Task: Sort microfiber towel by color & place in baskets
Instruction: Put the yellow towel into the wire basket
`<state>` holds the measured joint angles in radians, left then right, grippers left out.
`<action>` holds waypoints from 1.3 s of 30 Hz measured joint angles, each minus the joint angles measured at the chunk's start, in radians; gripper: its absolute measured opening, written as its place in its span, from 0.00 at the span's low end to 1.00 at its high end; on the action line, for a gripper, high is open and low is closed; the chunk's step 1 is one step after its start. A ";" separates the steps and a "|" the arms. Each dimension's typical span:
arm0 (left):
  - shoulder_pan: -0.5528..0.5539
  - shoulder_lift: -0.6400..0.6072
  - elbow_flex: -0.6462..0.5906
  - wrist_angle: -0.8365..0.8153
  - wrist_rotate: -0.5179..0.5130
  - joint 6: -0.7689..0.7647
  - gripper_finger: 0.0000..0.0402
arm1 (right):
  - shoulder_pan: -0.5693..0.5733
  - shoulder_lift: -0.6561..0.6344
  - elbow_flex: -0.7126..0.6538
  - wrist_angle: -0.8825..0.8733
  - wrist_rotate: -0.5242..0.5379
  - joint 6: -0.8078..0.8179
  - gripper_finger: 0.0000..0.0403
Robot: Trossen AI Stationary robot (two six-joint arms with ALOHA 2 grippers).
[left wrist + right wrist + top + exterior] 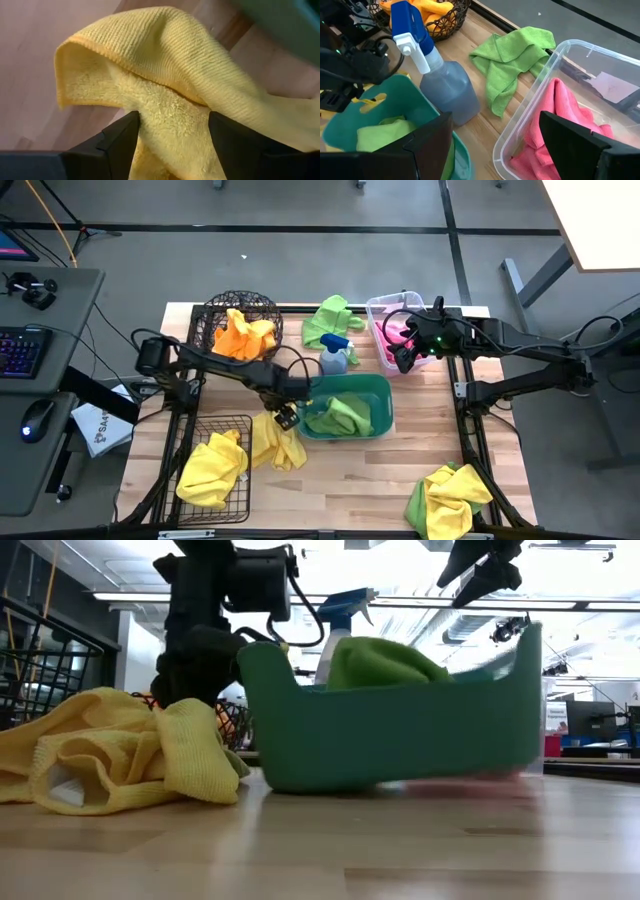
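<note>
Left end effector [287, 418] low at the table [350, 480], just beside the teal tub [380, 395]; fingers [117, 142] spread wide, a yellow towel [170, 100] lying between them, not clamped; right end effector [405, 358] over the clear bin [378, 308], fingers parted wide, holding nothing; pink towel [560, 125] in that bin; green towel [340, 415] in the tub; orange towel [245, 335] in the round wire basket [215, 315]; another yellow towel [212, 470] in the rectangular basket [240, 422]; spray bottle [333, 355] between tub and loose green towel [328, 320]
</note>
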<state>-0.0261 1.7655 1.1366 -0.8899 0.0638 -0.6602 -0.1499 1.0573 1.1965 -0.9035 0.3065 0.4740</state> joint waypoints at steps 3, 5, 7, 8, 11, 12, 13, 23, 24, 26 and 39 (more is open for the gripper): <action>-0.003 0.006 -0.001 -0.006 -0.002 0.012 0.47 | 0.000 0.000 0.000 0.000 0.000 0.000 0.73; -0.003 0.001 -0.002 -0.015 0.001 0.025 0.34 | 0.000 0.000 0.000 0.000 0.002 0.000 0.73; -0.003 -0.010 -0.002 -0.018 0.000 0.030 0.16 | 0.000 0.000 0.000 0.001 0.003 0.000 0.73; -0.003 -0.017 -0.002 -0.021 -0.003 0.034 0.08 | 0.000 0.000 0.000 0.003 0.003 0.000 0.73; 0.003 -0.050 -0.003 -0.034 -0.003 0.035 0.04 | 0.000 0.000 0.000 0.004 0.003 0.000 0.73; 0.007 -0.064 -0.003 -0.037 -0.001 0.035 0.04 | 0.000 0.000 0.000 0.004 0.003 0.000 0.73; 0.011 -0.083 -0.003 -0.042 0.000 0.035 0.03 | 0.000 0.000 0.000 0.004 0.003 0.000 0.73; 0.060 -0.326 0.121 -0.192 0.022 0.178 0.00 | 0.000 0.000 0.000 0.016 0.007 0.000 0.73; 0.062 -0.354 0.148 -0.194 0.029 0.209 0.00 | 0.000 0.000 0.000 0.018 0.007 0.000 0.73; 0.063 -0.410 0.207 -0.196 0.043 0.269 0.00 | 0.000 0.000 0.000 0.020 0.007 -0.001 0.73; -0.127 -0.566 0.447 -0.289 -0.093 0.222 0.00 | 0.000 0.008 0.000 0.135 0.060 -0.039 0.73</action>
<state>-0.1531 1.1993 1.5832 -1.1790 -0.0293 -0.4379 -0.1501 1.0654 1.1965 -0.7684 0.3668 0.4351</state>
